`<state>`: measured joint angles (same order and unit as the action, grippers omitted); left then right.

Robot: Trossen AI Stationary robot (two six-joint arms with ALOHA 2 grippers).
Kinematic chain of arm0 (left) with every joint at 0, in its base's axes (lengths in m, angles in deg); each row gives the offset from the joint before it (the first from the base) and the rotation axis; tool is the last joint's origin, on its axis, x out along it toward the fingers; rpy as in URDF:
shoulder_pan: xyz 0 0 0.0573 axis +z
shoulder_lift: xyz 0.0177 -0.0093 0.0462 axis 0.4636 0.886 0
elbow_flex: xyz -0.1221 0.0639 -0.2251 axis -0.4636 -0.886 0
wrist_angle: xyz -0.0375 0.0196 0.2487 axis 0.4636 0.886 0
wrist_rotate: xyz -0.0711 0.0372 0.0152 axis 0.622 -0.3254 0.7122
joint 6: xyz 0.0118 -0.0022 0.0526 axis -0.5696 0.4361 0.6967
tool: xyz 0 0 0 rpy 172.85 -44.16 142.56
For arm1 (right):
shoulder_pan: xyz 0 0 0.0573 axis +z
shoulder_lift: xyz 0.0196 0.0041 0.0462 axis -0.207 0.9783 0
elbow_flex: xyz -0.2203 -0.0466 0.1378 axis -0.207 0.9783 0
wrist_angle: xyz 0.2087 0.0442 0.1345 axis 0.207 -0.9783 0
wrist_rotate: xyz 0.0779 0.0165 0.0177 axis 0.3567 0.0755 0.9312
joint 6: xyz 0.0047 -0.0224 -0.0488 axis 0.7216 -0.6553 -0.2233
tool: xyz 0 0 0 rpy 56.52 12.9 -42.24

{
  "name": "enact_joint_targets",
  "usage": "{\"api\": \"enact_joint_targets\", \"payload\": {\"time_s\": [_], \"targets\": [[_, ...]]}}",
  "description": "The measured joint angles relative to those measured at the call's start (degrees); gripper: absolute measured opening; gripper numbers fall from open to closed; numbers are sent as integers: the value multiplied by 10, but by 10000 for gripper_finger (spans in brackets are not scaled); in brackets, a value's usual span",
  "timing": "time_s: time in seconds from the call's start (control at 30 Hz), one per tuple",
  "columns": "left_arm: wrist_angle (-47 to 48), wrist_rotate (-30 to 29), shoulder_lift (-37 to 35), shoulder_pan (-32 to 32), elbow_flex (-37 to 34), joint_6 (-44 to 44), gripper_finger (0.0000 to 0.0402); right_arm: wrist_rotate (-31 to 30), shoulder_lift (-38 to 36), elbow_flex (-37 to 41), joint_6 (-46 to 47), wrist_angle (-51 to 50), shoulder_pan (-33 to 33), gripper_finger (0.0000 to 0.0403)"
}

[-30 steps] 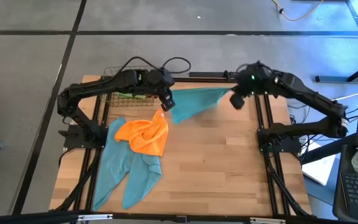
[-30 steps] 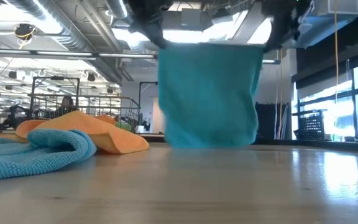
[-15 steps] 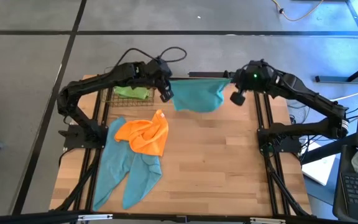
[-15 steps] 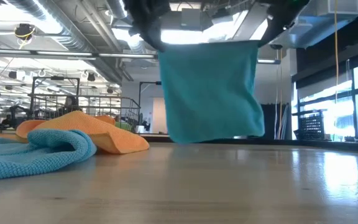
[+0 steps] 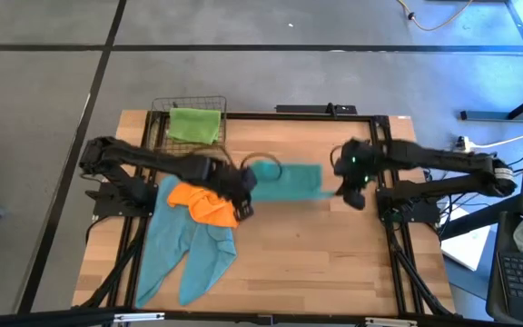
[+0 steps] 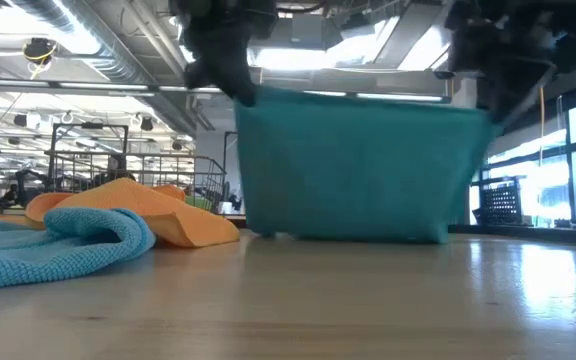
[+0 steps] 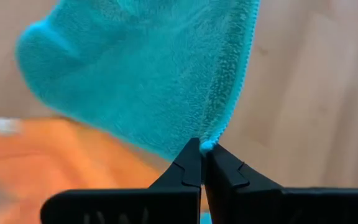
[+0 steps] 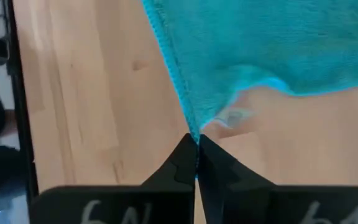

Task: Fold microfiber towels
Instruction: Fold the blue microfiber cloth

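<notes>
**Teal towel held stretched between both grippers over the table**

High view: the left gripper (image 5: pixel 241 189) and the right gripper (image 5: pixel 348 182) sit at opposite ends of a teal towel (image 5: pixel 289 179), which spans the gap between them above the middle of the wooden table (image 5: pixel 334 263). An orange towel (image 5: pixel 205 202) lies bunched just beside the left gripper, on top of two light blue towels (image 5: pixel 184 245) spread toward the table's near left. A lime green towel (image 5: pixel 194 124) rests in a wire basket (image 5: pixel 160 113) at the far left corner.

Low view: the teal towel (image 6: pixel 358 165) hangs as a wide sheet from both grippers above, its lower edge at or just above the tabletop; I cannot tell if it touches. The orange towel (image 6: pixel 138 205) and a light blue towel (image 6: pixel 58 250) lie to one side.

Left wrist view: the left gripper (image 7: pixel 202 152) is clenched on the teal towel's stitched edge (image 7: pixel 229 81).

Right wrist view: the right gripper (image 8: pixel 196 144) pinches a corner of the teal towel (image 8: pixel 272 43), fingers pressed together.
</notes>
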<state>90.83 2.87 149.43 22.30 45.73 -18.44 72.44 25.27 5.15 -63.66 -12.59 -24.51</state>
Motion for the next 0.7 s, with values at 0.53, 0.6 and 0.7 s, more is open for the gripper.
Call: {"api": "enact_joint_targets", "payload": {"time_s": [0.53, 0.6, 0.7], "targets": [[-148, 23, 0, -55, -119, -92, 0, -46, -5, 130, 181, 198, 163, 7], [-130, 16, 0, -46, -120, -84, 0, -121, -5, 115, 178, 198, 166, 7], [-115, 14, 0, -32, -120, -61, 0, -210, -5, 99, 149, 201, 166, 7]]}}
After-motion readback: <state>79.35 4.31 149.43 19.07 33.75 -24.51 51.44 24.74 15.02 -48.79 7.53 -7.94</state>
